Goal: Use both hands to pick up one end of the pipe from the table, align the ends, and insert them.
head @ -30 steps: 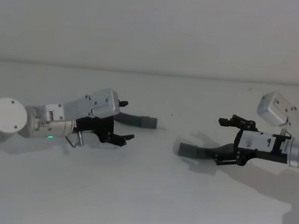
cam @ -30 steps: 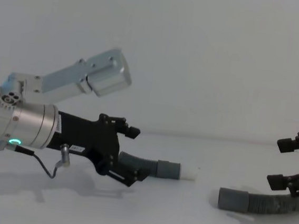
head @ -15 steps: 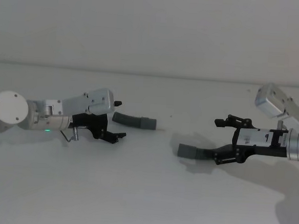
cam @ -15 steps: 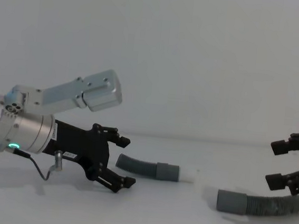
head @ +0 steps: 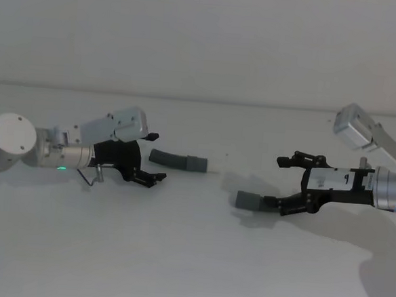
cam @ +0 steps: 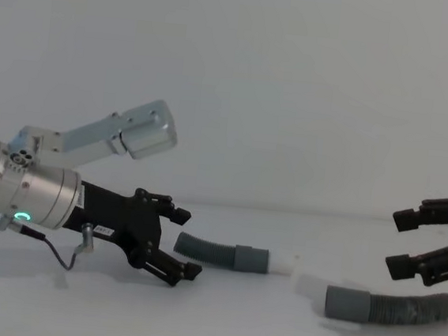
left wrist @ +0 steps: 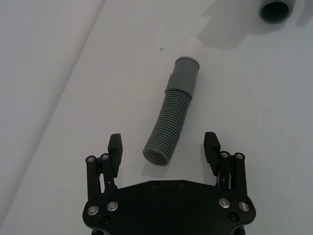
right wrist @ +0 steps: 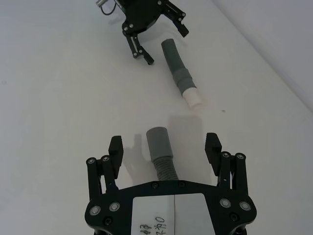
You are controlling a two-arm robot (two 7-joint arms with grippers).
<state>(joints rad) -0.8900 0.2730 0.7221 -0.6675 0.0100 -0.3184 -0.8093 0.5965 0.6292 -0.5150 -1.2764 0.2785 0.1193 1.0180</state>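
Note:
Two pieces of the pipe lie apart on the white table [head: 190,257]. The left piece [head: 175,159] has a grey cuff [cam: 251,259] with a white plug tip [left wrist: 192,47]. My left gripper [head: 155,157] is open, with its fingertips level with that piece's corrugated end [left wrist: 157,155] and not touching it. The right piece [cam: 397,305] ends in a plain grey socket cuff [head: 247,200] that points toward the left piece. My right gripper [cam: 398,243] hovers open just above the right piece. The right piece [right wrist: 161,152] runs between the spread fingers.
A gap of bare table [cam: 307,291] separates the white tip from the socket cuff. The left arm's silver link [cam: 124,134] rises above its gripper. The right arm's silver link [head: 362,133] stands at the right edge. A pale wall [head: 205,40] lies behind the table.
My left gripper has drawn back leftward and down beside the left piece, which still lies free on the table. My right gripper has shifted slightly left and still hovers above its piece.

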